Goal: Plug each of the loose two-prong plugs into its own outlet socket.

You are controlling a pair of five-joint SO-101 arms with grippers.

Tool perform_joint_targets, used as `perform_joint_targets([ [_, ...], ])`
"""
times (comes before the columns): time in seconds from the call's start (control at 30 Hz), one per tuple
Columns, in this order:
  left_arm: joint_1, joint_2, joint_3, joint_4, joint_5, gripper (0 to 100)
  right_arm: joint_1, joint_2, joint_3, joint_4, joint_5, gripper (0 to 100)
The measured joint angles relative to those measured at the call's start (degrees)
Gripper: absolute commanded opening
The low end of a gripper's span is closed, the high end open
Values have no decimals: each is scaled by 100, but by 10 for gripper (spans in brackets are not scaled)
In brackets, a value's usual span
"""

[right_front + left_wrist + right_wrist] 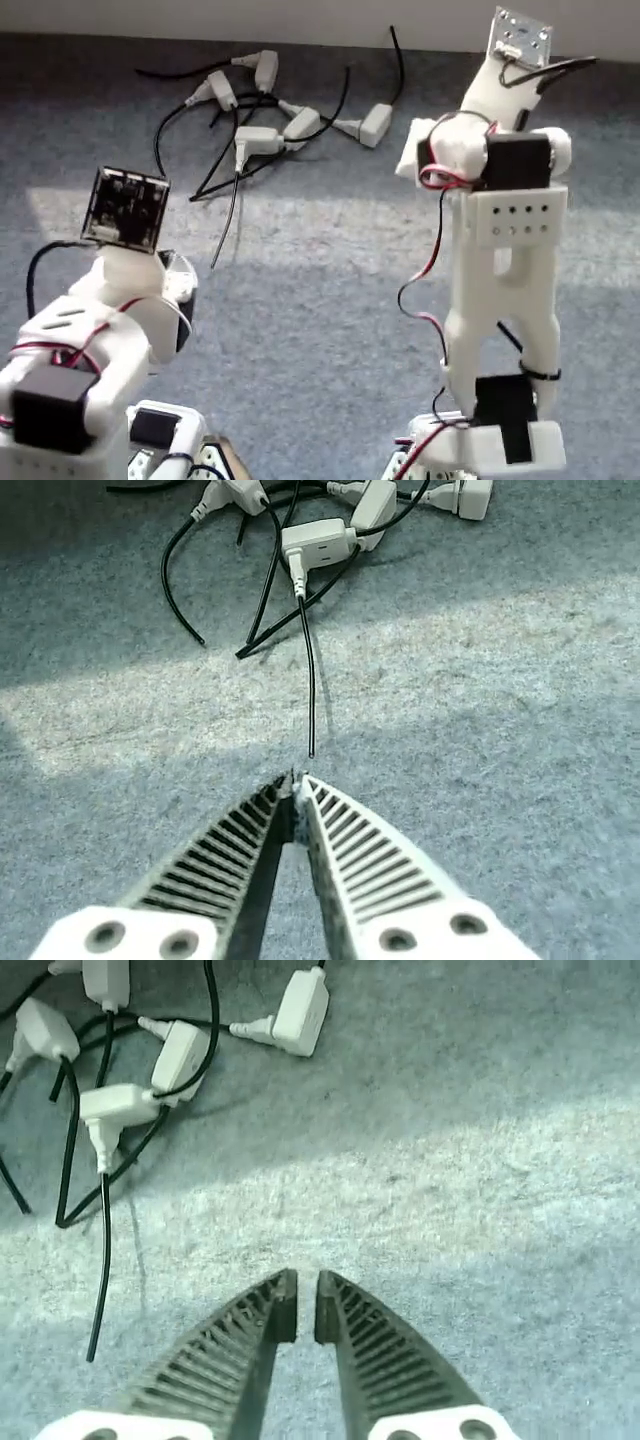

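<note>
A tangle of several white plugs and outlet blocks on black cords lies at the far middle of the grey carpet (pixel 330 300). One white block (pixel 258 140) sits nearest the arms, its cord trailing toward me; in the left wrist view this block (pixel 320 542) shows two slots on its face. Another white piece (pixel 375 124) lies at the cluster's right end and appears in the right wrist view (pixel 303 1010). My left gripper (pixel 297 780) is shut and empty above bare carpet, just short of the cord's loose end (pixel 311 750). My right gripper (pixel 305 1282) is nearly shut and empty, well short of the cluster.
The left arm (pixel 100 330) stands at the near left and the right arm (pixel 505 230) rises tall at the near right. A bright sunlit band (pixel 330 225) crosses the carpet between the arms and the cords. A pale wall edge (pixel 300 20) runs behind the cluster.
</note>
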Motion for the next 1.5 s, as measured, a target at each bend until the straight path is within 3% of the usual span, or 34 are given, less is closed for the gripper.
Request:
perform_joint_targets([
  [0.13,0,-1116,1767,-782,-44,7,9,-1152,1732,-826,246,6],
  [0.3,0,-2277,3622,-1556,-809,7,-18,-2426,4114,-1969,642,6],
  [0.5,0,-3349,4580,-1749,-598,7,-18,-4044,6857,-3305,642,6],
  [0.7,0,-3622,4870,-1811,-440,10,-18,-5468,9020,-4000,695,9],
  [0.97,0,-3631,6418,-2400,-413,9,-18,-6505,10470,-4141,1319,9],
  [1.3,-554,-3631,6919,-2426,79,8,-18,-7613,11640,-4158,1354,9],
  [1.5,-563,-3631,6919,-1705,79,7,-18,-8563,11684,-3701,1380,9],
])
